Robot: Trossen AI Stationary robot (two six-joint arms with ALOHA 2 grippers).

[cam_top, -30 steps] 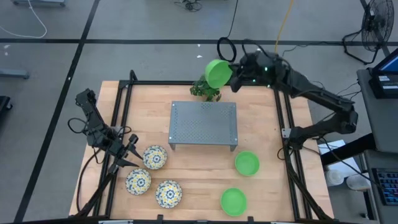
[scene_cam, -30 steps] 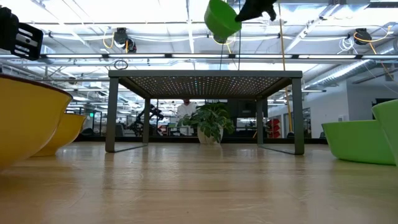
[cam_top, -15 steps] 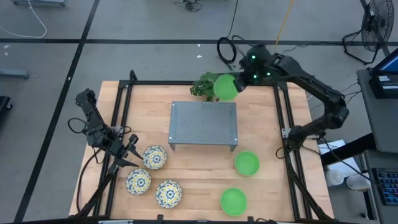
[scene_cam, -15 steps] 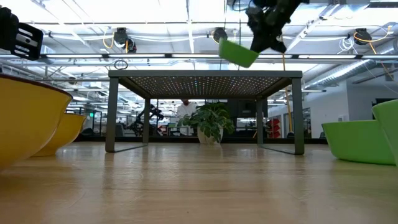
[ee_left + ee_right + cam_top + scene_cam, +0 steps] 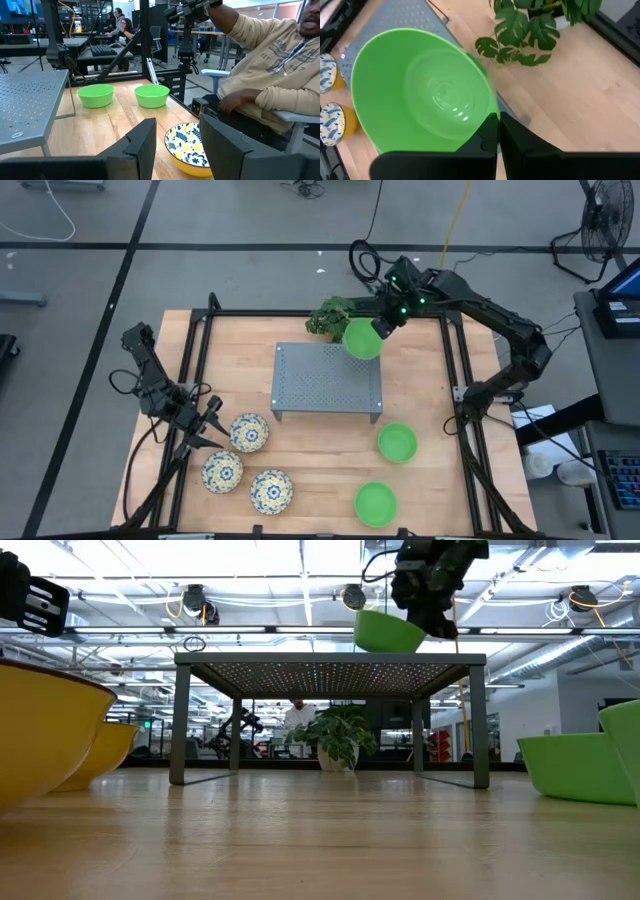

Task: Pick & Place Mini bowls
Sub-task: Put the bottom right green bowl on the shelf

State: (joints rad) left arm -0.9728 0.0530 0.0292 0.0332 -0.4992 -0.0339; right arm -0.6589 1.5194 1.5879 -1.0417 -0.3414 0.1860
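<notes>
My right gripper (image 5: 379, 327) is shut on a plain green mini bowl (image 5: 362, 338) over the far right corner of the grey perforated rack (image 5: 326, 381). In the low view the bowl (image 5: 390, 632) is upright just above the rack top; whether they touch I cannot tell. Two more green bowls (image 5: 397, 443) (image 5: 375, 504) sit on their bases on the table's right near part. Three floral bowls (image 5: 249, 432) (image 5: 222, 471) (image 5: 271, 491) stand near left. My left gripper (image 5: 207, 429) waits open beside them, a floral bowl (image 5: 187, 147) just ahead of its fingers. My right gripper pinches the green bowl's rim (image 5: 492, 114) on the side toward the table's far right, one finger (image 5: 484, 136) inside the wall and one outside. The fingers slant down from the far right. The bowl is held mouth up, nearly level.
A small potted plant (image 5: 328, 318) stands at the far edge just behind the rack and close to the held bowl. Black frame rails (image 5: 455, 395) run along the table's sides. A seated person (image 5: 260, 65) shows beyond the table's right side in the left wrist view.
My right gripper has come down and toward the near edge, from high above the plant to the rack's far right corner. The green bowl, tipped on its side a second ago, has turned mouth up and dropped to just above the rack top.
</notes>
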